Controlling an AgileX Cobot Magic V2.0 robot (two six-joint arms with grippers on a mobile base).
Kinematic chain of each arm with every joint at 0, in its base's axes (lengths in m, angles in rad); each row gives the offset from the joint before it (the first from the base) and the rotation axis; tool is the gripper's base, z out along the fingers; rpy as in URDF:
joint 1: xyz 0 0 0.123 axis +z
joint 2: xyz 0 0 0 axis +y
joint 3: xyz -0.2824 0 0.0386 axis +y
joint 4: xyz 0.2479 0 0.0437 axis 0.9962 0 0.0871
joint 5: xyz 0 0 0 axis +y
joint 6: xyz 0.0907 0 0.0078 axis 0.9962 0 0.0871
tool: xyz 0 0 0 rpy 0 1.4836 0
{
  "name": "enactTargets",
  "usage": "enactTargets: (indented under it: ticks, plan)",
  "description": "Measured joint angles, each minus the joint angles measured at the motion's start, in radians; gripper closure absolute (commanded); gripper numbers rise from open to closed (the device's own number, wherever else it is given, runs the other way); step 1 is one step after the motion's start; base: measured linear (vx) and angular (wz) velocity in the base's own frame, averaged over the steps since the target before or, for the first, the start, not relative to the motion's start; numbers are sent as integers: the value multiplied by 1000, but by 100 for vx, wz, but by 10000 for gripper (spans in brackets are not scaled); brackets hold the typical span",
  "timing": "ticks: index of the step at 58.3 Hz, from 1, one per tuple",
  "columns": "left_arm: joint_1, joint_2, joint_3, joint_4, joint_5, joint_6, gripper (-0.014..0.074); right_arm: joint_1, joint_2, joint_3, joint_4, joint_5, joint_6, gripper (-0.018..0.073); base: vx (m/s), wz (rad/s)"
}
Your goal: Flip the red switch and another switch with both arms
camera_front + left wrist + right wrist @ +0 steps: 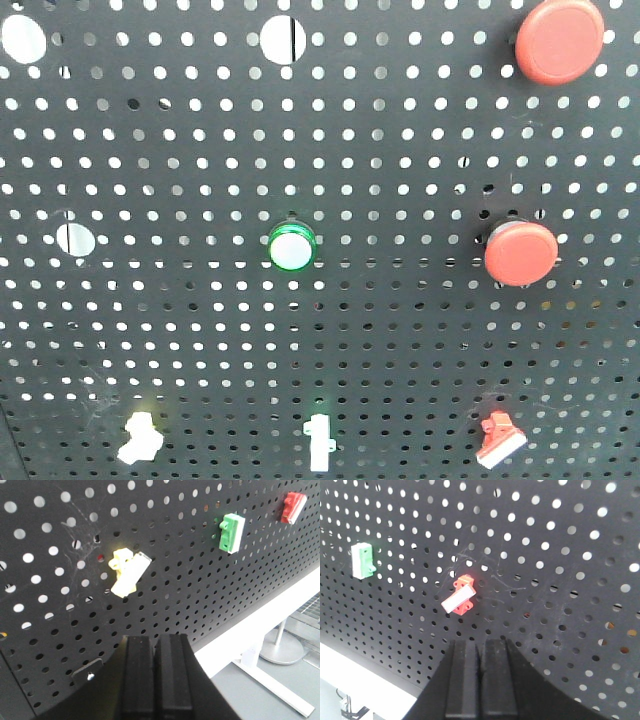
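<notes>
Pincers sit closed (apparently empty): left pincer [154,641], right pincer [481,645].

L gripper [155,677]: both black fingers [137,675] pressed flat together, no gap, nothing btwn them. Tips point up at the pegboard [200,605], low down, nr its bottom edge. R gripper [481,680]: same pose, fingers [465,680] closed side by side, empty, tips facing the pegboard's lower part; contact w/ it unclear.
</notes>
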Motion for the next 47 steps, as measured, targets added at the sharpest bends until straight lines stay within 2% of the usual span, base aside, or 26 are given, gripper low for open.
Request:
enactTargets:
  ticks: [24,28,34,41,47]
  plan:
    - [0,0,15,17,-9,0,594,0,0,0,0,2,0,566,0,0]
    - [4,-8,37,109,-31,-1,594,0,0,0,0,2,0,566,0,1]
    - [60,-64,104,265,-123,-49,594,0,0,0,0,4,0,566,0,0]
    - [187,-178,201,393,-258,-184,594,0,0,0,0,4,0,566,0,0]
    - [294,-273,287,444,-291,-284,594,0,0,0,0,4,0,566,0,0]
